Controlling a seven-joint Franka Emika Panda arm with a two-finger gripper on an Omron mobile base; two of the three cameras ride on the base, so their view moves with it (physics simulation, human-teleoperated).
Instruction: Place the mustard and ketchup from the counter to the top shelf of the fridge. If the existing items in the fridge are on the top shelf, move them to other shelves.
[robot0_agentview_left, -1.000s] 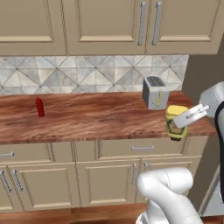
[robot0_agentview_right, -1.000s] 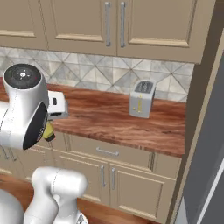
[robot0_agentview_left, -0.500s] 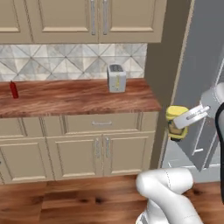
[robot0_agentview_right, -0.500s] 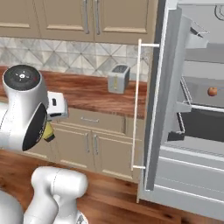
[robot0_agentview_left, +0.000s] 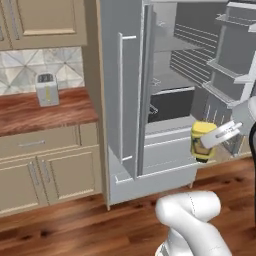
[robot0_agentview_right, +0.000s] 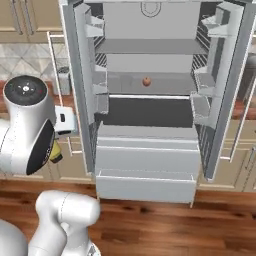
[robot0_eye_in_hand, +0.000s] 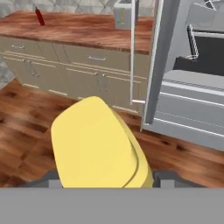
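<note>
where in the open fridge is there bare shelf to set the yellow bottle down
The top grey shelf, between the door bins on either side, looks bare across its width. The shelf below is free left and right of the small orange-red ball near its middle. The squat yellow mustard bottle sits in the gripper.
</note>
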